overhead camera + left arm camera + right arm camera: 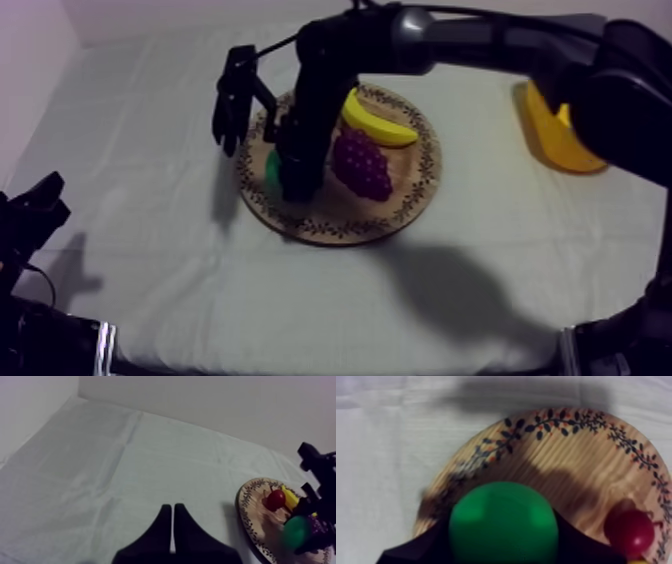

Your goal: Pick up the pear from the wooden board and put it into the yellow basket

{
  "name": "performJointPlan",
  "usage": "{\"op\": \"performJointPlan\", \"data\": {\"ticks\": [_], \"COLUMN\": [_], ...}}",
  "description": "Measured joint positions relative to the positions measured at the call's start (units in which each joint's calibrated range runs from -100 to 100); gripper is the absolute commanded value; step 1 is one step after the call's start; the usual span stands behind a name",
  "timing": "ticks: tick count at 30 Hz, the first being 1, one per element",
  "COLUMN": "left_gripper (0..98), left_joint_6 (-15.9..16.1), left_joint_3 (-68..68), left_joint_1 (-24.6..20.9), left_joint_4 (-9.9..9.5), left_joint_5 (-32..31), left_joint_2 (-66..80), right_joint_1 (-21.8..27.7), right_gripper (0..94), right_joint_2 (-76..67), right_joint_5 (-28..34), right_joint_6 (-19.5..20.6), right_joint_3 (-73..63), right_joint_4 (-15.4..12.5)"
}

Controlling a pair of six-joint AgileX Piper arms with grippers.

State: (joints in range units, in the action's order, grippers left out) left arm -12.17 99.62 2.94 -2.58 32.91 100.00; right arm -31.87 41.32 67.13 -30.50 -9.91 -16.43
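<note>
The green pear (pixel 503 526) sits between the two black fingers of my right gripper (pixel 503 541), which is shut on it over the wooden board (pixel 576 461). From above, my right gripper (pixel 297 178) points down at the board's left part (pixel 320 222), and a bit of the pear (pixel 271 166) peeks out beside it. I cannot tell if the pear still touches the board. The yellow basket (pixel 556 132) stands at the table's right. My left gripper (pixel 172 521) hangs shut over bare cloth, low at the left (pixel 38 208).
On the board lie a banana (pixel 376 122), a bunch of grapes (pixel 362 164) and a small red fruit (pixel 630 533) close beside the pear. My right arm (pixel 480 45) stretches from the upper right across the board. A wall rises behind the table.
</note>
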Motion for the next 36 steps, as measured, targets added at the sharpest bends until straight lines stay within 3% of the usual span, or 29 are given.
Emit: {"op": "performJointPlan", "data": {"ticks": [6,15,28,36], "left_gripper": [0.1,0.1,0.1,0.1], "left_joint_6": [0.00,0.00,0.00,0.00], "left_joint_3": [0.00,0.00,0.00,0.00], "left_joint_1": [0.00,0.00,0.00,0.00], "left_joint_4": [0.00,0.00,0.00,0.00], "left_joint_5": [0.00,0.00,0.00,0.00], "left_joint_2": [0.00,0.00,0.00,0.00], "right_joint_1": [1.15,4.66,20.27,31.42], "right_gripper": [23.1,25.0,31.0,33.8], "right_joint_2": [-13.09,-30.50,-40.99,-40.27], "right_joint_5": [2.22,4.60,4.38,0.23], "right_joint_6": [1.16,8.50,11.76,13.14], "right_joint_3": [8.10,11.32,12.95,15.42], "right_joint_4": [-0.95,0.09,-0.10,0.51]}}
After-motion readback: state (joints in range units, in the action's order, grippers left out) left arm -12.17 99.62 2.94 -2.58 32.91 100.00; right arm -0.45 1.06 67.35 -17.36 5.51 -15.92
